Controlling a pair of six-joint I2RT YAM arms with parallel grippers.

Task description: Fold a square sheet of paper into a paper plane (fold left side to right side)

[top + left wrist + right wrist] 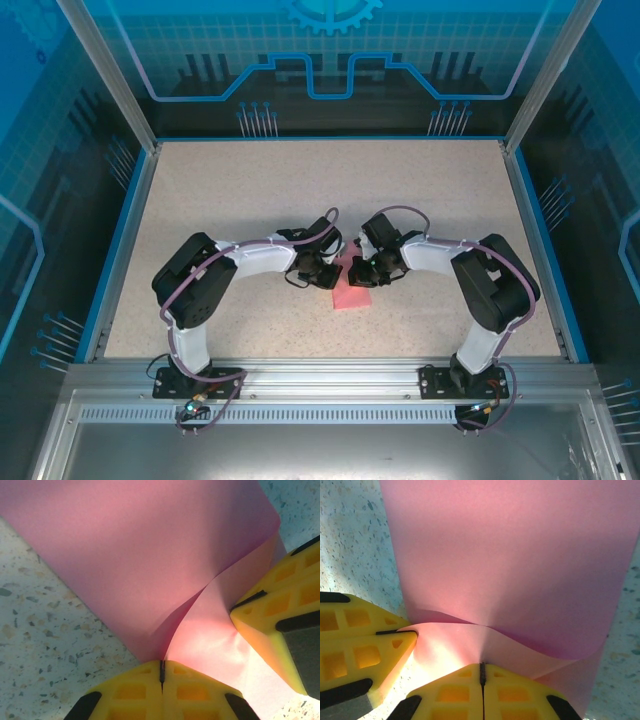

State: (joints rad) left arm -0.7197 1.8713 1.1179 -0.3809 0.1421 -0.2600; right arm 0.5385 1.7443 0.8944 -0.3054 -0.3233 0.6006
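Note:
The salmon-pink square sheet of paper (352,285) lies at the table's middle between the two arms, its far edge lifted and curling over. My left gripper (162,666) is shut on that raised edge of the sheet (150,555), and my right gripper (482,667) is shut on the same edge of the sheet (510,565) a little further along. From above, the left gripper (322,270) and the right gripper (368,268) nearly touch over the paper. The right gripper's yellow fingers (280,615) show in the left wrist view; the left's fingers (360,645) show in the right wrist view.
The speckled beige table (250,190) is bounded by a blue rim and aluminium frame posts (110,80). The arm bases are bolted to the metal rail (320,385) at the near edge. Open table surface lies behind and to both sides of the arms.

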